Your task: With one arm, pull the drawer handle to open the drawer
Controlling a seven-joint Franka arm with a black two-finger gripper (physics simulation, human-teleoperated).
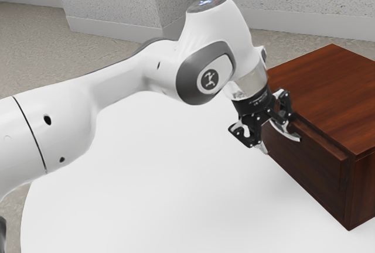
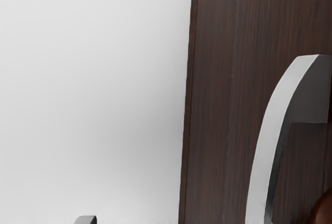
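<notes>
Both jaws stand spread astride the drawer handle (image 1: 289, 132), its long axis crossing their gap, seemingly unpinched.

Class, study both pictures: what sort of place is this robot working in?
Probably a bare simulated test room rather than a home: a plain white table, a speckled floor with white skirting, and a dark wooden drawer box with a metal handle.

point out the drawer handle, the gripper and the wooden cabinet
drawer handle (image 2: 272, 136), wrist view, on the silver arc's pale face
gripper (image 1: 269, 125), exterior view, midway between its fingertips
wooden cabinet (image 1: 334, 89), exterior view, on its bare top
</notes>
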